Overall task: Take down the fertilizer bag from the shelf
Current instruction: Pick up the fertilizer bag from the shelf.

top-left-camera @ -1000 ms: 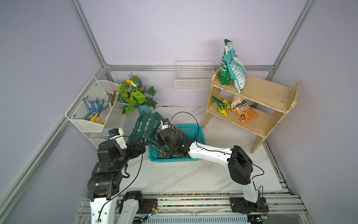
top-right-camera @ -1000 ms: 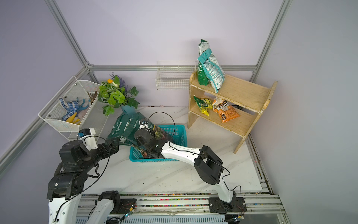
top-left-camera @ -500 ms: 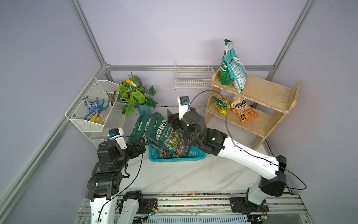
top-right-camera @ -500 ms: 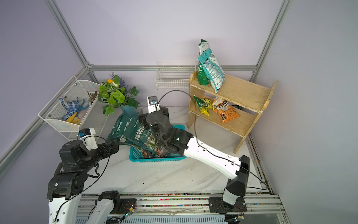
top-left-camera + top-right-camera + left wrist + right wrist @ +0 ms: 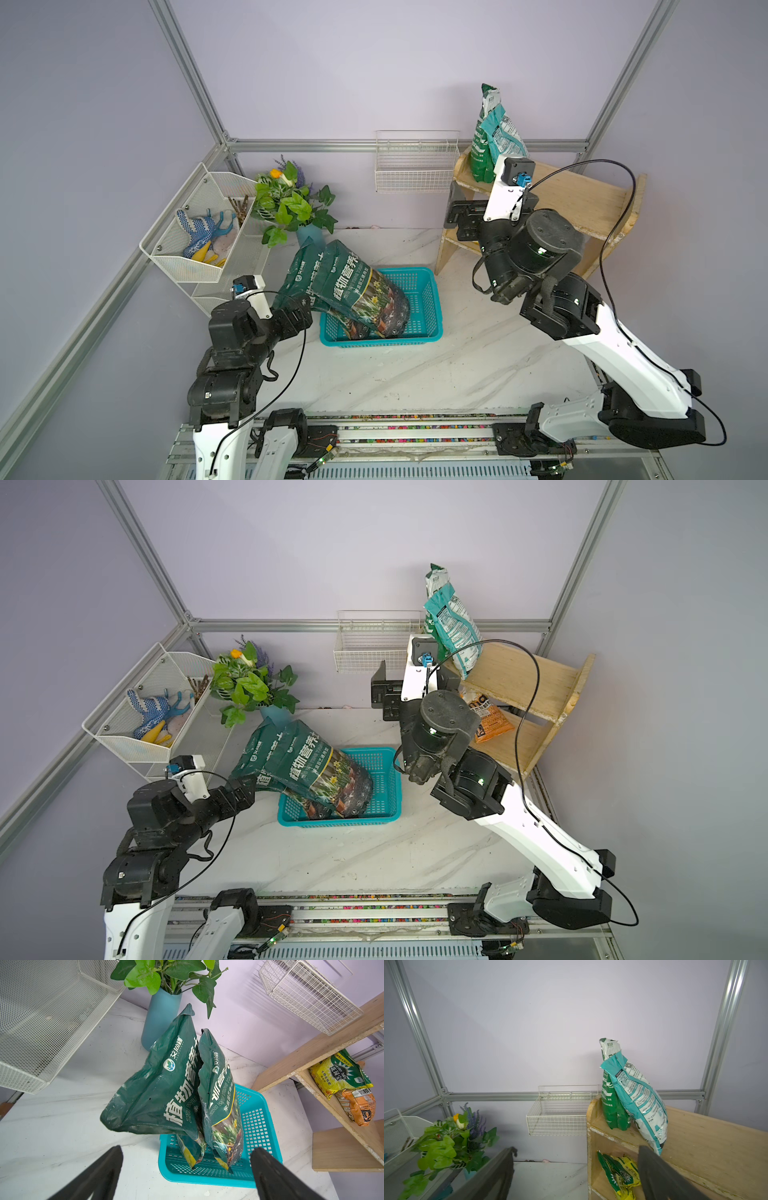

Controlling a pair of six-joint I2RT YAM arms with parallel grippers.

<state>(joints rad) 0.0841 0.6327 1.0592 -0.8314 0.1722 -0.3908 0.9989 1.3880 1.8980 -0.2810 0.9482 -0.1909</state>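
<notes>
At one end of the top tier of the wooden shelf [image 5: 582,199], the teal-and-white fertilizer bag [image 5: 505,133] stands tilted against a green bag [image 5: 480,166]. The right gripper [image 5: 453,218], jaws wide and empty, hovers just off that end, the bag ahead and higher; the left arm [image 5: 249,332] is well apart.

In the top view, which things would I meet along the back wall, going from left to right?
white mesh rack → potted plant → white wire basket → wooden shelf

In a top view the right arm [image 5: 536,249] seemingly hides most of the shelf's [image 5: 582,203] lower tier
</notes>
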